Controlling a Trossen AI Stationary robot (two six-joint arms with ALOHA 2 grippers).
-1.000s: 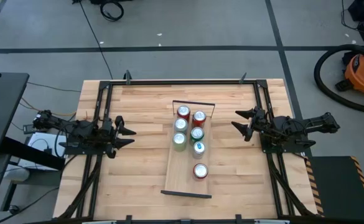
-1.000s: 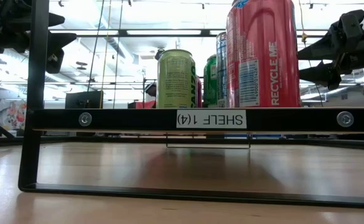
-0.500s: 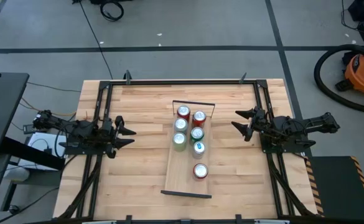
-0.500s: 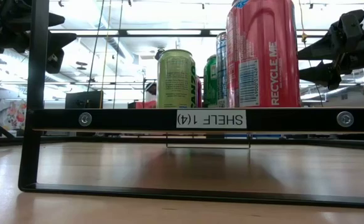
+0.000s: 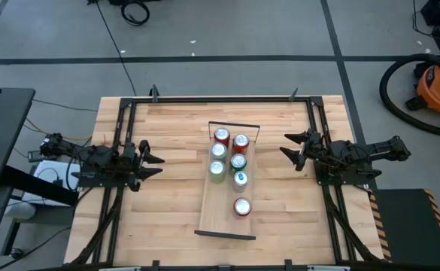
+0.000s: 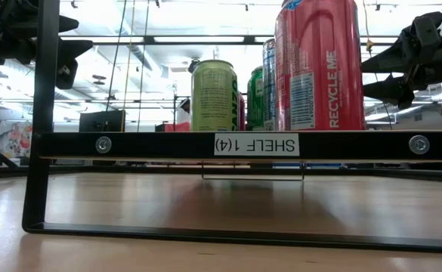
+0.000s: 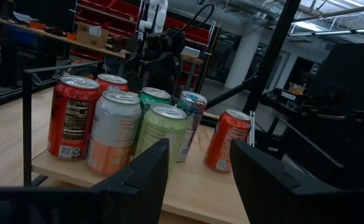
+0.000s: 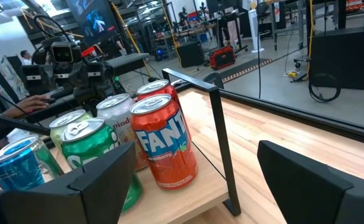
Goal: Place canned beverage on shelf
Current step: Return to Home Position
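Note:
The shelf [image 5: 221,214] is a long light-wood plank with black end rails, lying mid-table. Several cans stand upright on it: two red ones [image 5: 222,136] at the far end, white, green and blue ones in the middle, and a red can [image 5: 241,207] alone toward the near end. My left gripper [image 5: 156,165] is open and empty, left of the shelf. My right gripper [image 5: 287,145] is open and empty, right of the shelf. The cans also show in the left wrist view [image 7: 113,130] and the right wrist view [image 8: 163,149].
Black frame rails [image 5: 125,120] run along the table's left, right and far sides. An orange vacuum [image 5: 438,83] stands on the floor off the far right. Bare wood lies between each gripper and the shelf. A person's hand [image 8: 32,102] shows in the room behind.

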